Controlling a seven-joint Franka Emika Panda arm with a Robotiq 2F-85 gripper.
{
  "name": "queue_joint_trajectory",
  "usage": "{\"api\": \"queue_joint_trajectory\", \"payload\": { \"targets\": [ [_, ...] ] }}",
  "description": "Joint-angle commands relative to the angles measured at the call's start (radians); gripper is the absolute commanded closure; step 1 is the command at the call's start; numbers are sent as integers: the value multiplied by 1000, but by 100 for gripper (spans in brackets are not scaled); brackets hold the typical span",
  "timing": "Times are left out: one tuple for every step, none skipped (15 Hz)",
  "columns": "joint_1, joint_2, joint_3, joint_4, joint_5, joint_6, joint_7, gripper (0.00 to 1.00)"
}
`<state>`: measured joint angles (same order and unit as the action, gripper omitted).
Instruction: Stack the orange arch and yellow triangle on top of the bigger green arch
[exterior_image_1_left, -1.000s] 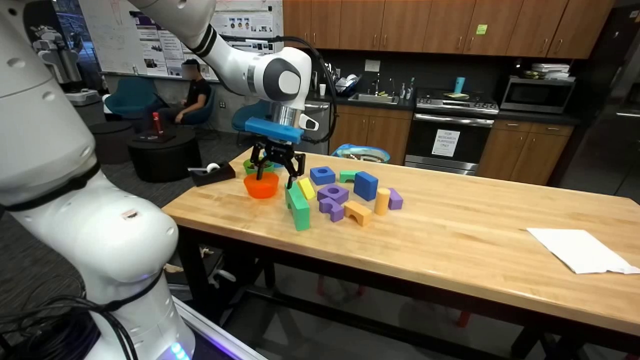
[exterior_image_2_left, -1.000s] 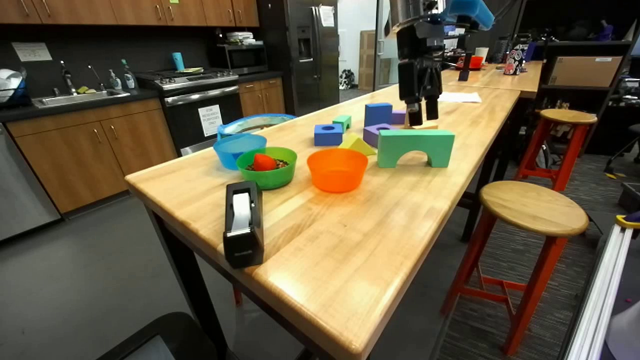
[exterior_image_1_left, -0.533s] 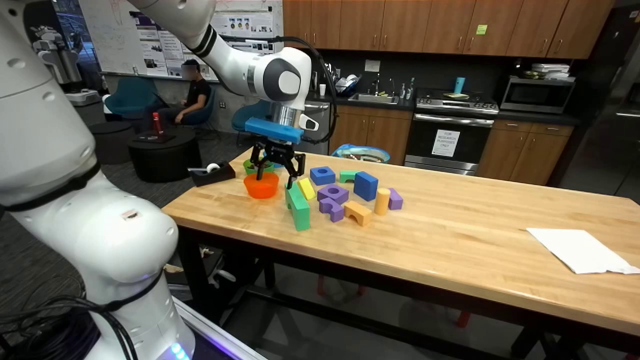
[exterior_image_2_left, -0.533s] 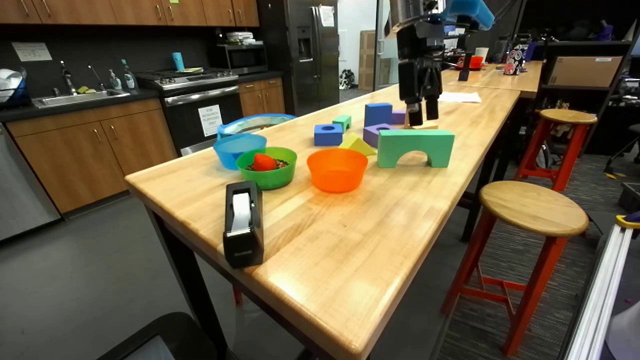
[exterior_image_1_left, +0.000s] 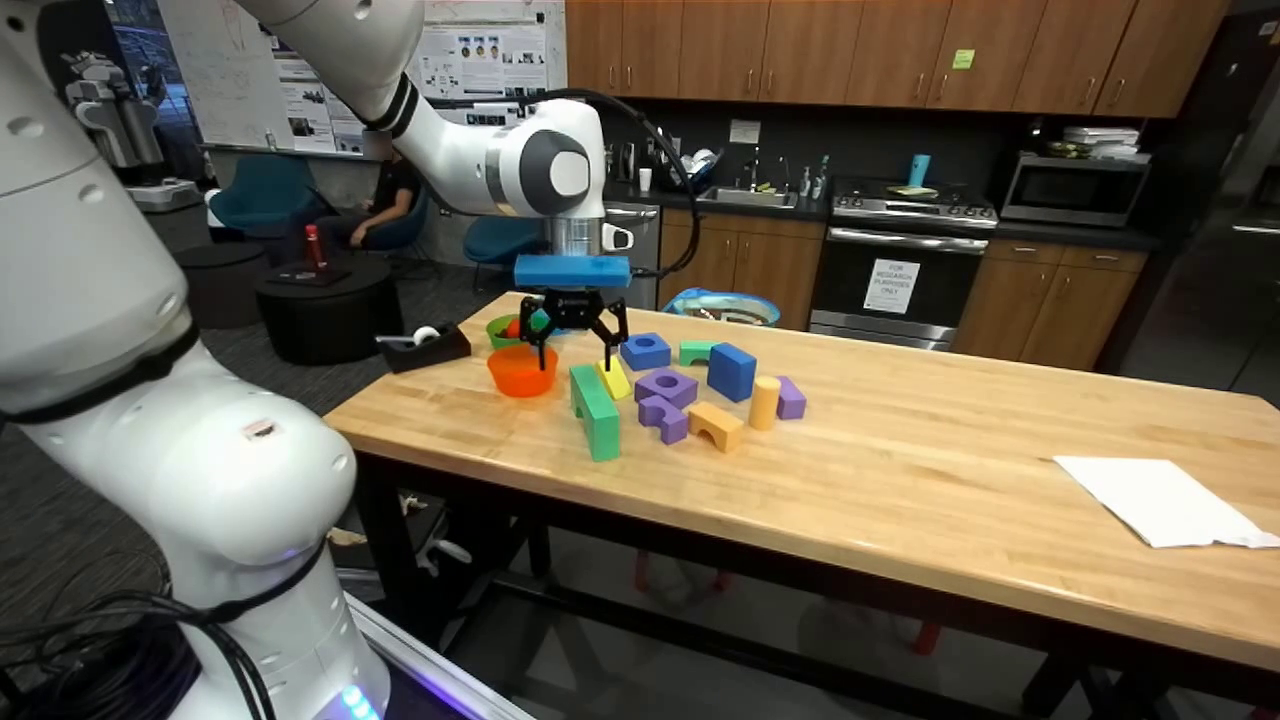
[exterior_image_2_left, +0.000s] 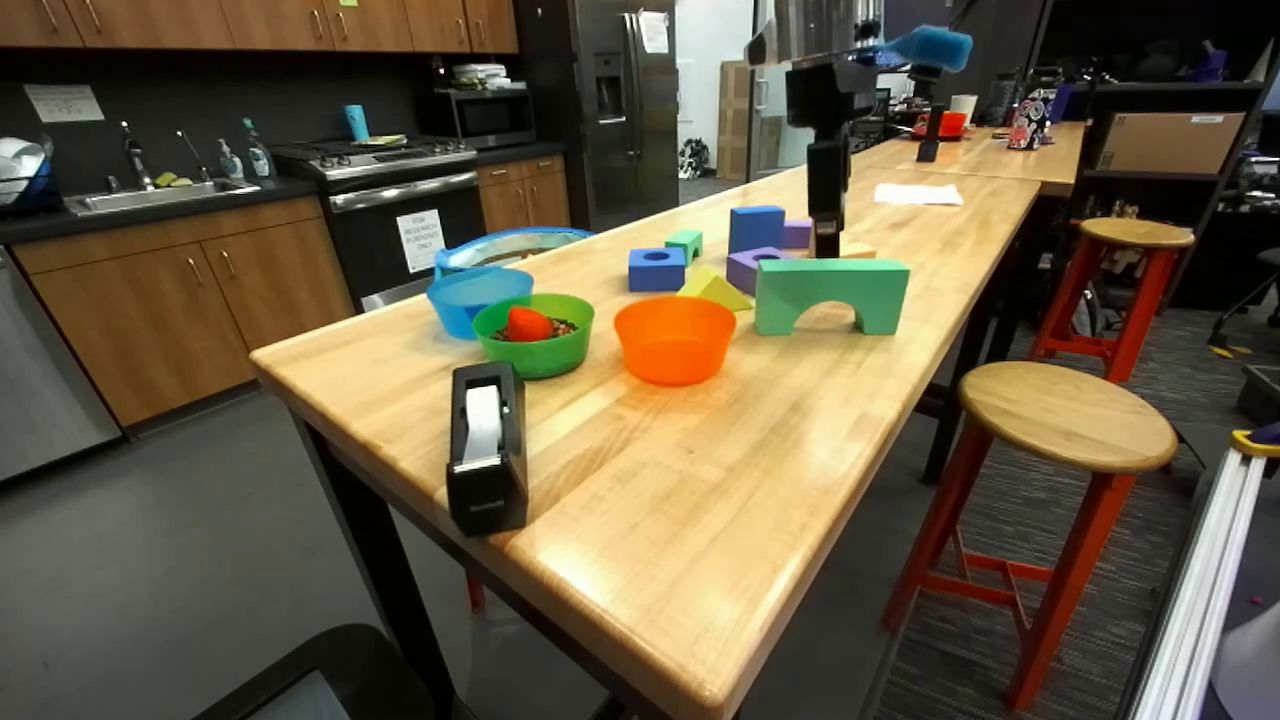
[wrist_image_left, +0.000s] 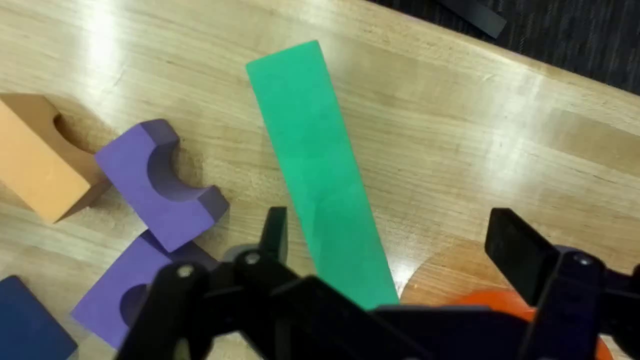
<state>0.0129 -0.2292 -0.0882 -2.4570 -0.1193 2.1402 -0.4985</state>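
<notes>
- Jaws are spread widely and nothing is held between them; in the wrist view, bare wood and a part of the bigger green arch (wrist_image_left: 320, 170) can be seen in the gap.
- By the same view, one side of the jaws is seen close to this arch, while the other is seen farther off, toward the orange bowl (wrist_image_left: 492, 300); whether any contact is made cannot be told.
- On the counter (exterior_image_1_left: 900, 480), the bigger green arch is stood upright, with its opening turned downward.
- Just beside it, the yellow triangle (exterior_image_1_left: 617, 383) is placed on the counter; in an exterior view it is partly covered by the jaws.
- Also on the counter, the orange arch (exterior_image_1_left: 716, 425) is set upright, and the purple arch (exterior_image_1_left: 663, 418) is found between it and the green arch.
- Near the purple arch, a purple block with a hole (exterior_image_1_left: 660, 393) is seen; around it are placed a blue block with a hole (exterior_image_1_left: 640, 357), the smaller green arch (exterior_image_1_left: 697, 350) and a plain blue block (exterior_image_1_left: 732, 371).
- Near the orange arch, an orange cylinder (exterior_image_1_left: 764, 404) is stood, with a small purple block (exterior_image_1_left: 790, 398) just beside it.
- Toward the counter's end, a green bowl (exterior_image_2_left: 535, 354) with a red object (exterior_image_2_left: 528, 324) inside, a blue bowl (exterior_image_2_left: 470, 303) and a black tape dispenser (exterior_image_2_left: 487, 450) are seen.
</notes>
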Motion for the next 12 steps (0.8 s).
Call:
{"api": "queue_joint_trajectory", "payload": {
  "targets": [
    [-6,-38,-20,-70,11,98,-79,0],
    [-6,-34,-27,-78,22,107,-93,0],
    [-9,-29,-34,-86,32,115,-105,0],
    [-10,-23,-42,-92,42,120,-118,0],
    [-12,-17,-52,-99,59,128,-133,0],
    [-15,-13,-58,-105,71,135,-142,0],
    [-21,-7,-61,-110,74,144,-138,0],
    [-25,-3,-65,-113,75,151,-138,7],
    [-28,-1,-67,-113,80,158,-139,26],
    [-31,-1,-70,-112,84,163,-142,32],
    [-33,-1,-72,-113,87,163,-144,38],
    [-34,-1,-73,-116,90,165,-146,47]
  ]
}}
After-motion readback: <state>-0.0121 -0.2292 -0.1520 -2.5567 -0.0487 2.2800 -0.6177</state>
